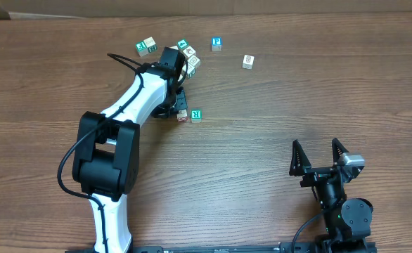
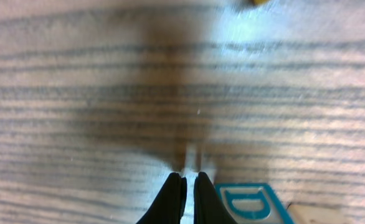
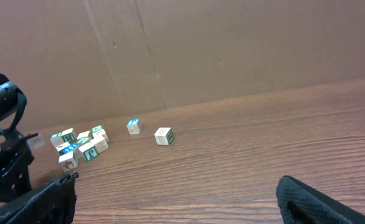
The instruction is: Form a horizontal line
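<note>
Alphabet cubes: red-marked cube (image 1: 182, 116) just beside green "R" cube (image 1: 196, 114), mid-table; others scattered behind.
Likely light, rigid wood; grip opposite flat faces. Left gripper (image 2: 189, 186) closed, empty, beside blue-lettered cube (image 2: 251, 202); right gripper (image 1: 319, 153) wide, well apart.

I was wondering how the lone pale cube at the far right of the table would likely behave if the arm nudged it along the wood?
The pale cube probably slides rather than rolls, since it rests on a flat face. It looks small and wooden, so likely light and rigid. An off-centre nudge might spin it, as nothing touches it and the table looks smooth.
</note>
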